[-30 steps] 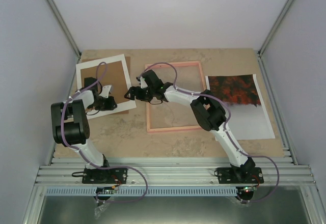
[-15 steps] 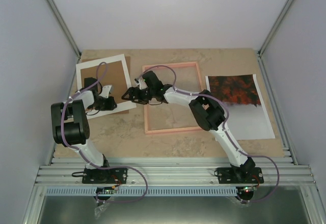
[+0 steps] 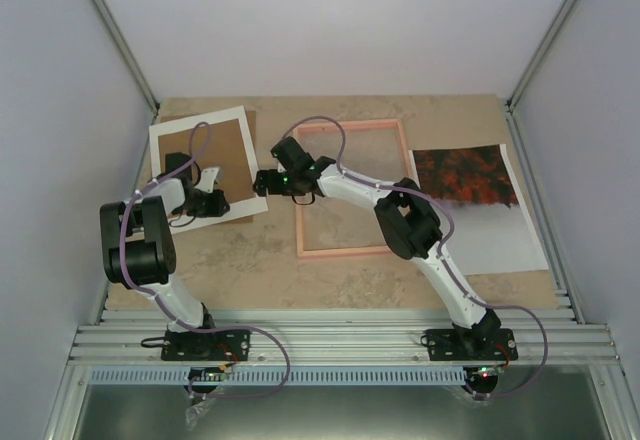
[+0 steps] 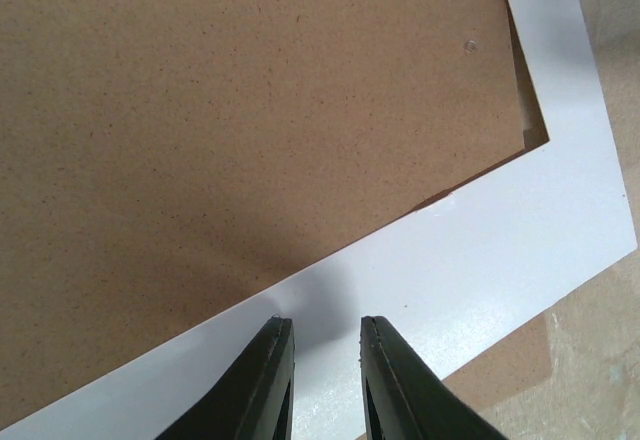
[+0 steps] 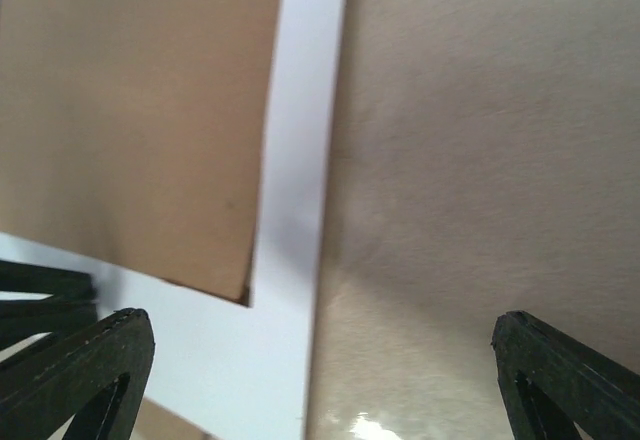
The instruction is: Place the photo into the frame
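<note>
Red-orange and dark landscape photo (image 3: 470, 195) fading to grey-white mist is lying face up on the right side of the beige marbled tabletop (image 3: 230, 260), just beside the thin pink rectangular frame (image 3: 350, 252) and not in it. The frame is lying flat mid-table. The right arm is crossing over it, hiding part of its left rail and near right corner; the clear pane is hard to make out.

Right gripper (image 3: 262, 182) is hovering left of the frame, over the right edge of the white-bordered sheet with a brown centre (image 3: 190, 135). In the right wrist view its fingers (image 5: 100, 360) are standing wide apart with nothing between them, both cut off at the picture's edges.

Left gripper (image 4: 325, 325) is sitting over the sheet's white border, fingers (image 4: 270, 380) only a narrow gap apart, gripping nothing visible.

A plain brown board (image 4: 520, 355) is peeking out under the sheet's corner, mostly hidden.
</note>
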